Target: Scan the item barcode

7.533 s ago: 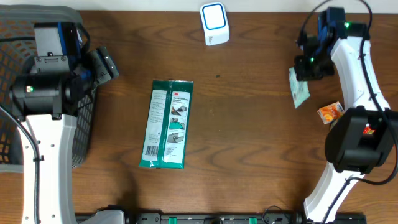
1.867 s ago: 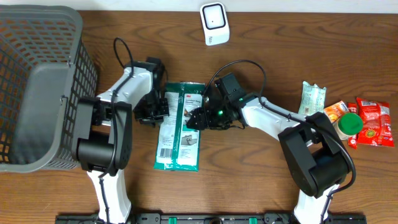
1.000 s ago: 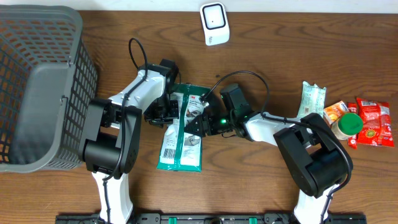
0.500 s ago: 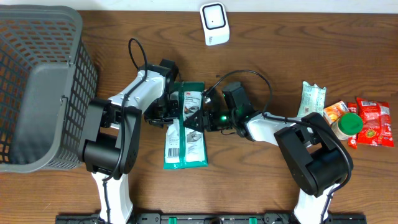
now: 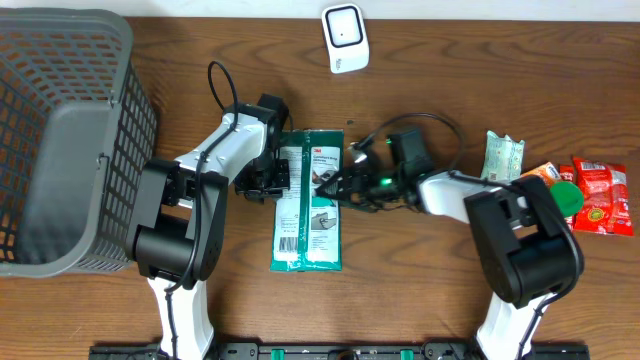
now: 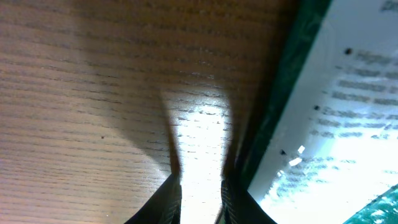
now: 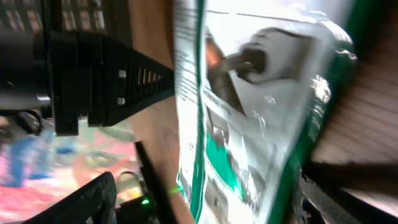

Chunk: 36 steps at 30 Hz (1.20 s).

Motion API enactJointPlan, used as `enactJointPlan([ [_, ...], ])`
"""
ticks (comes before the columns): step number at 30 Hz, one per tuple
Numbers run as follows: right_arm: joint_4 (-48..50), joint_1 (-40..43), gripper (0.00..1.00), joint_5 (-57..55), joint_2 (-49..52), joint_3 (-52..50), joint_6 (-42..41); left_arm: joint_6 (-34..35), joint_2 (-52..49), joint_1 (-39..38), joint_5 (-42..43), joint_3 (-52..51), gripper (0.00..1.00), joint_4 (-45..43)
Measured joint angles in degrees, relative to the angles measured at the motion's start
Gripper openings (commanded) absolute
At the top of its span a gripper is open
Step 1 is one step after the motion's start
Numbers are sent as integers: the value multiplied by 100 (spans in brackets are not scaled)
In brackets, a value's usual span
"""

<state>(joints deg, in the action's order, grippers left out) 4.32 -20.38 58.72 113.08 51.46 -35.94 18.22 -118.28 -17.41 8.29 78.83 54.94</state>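
A green-and-white packet (image 5: 310,205) lies flat between both grippers. The left gripper (image 5: 279,180), narrowly parted, holds nothing; the right gripper (image 5: 342,186), wide open, is empty too. Pinch one edge firmly, then show the barcode (image 5: 290,239) to the scanner (image 5: 345,38) beyond the fingers.

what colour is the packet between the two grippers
The packet is green with white panels, clearest overhead.

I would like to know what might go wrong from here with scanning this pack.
1. Both the left tool and the right tool crowd the edges of the green pack; they may tug it askew or bump.
2. The pack looks floppy, so an edge grip may let it sag or slip before reaching the scanner.
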Motion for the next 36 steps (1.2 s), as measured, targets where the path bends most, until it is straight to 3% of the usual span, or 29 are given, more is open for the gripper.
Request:
enactJointPlan([
  [9,-1353,256,97,387,-81,48,133,0,0,-2,17,0,24,-9],
  [19,-1250,-186,97,142,-160,68,166,0,0,-7,15,0,24,-7],
  [30,-577,-306,86,-275,-160,50,50,2,13,-240,2,-22,24,-42],
  [36,-179,-306,75,-575,-133,37,61,0,28,-345,-7,-39,24,-63],
])
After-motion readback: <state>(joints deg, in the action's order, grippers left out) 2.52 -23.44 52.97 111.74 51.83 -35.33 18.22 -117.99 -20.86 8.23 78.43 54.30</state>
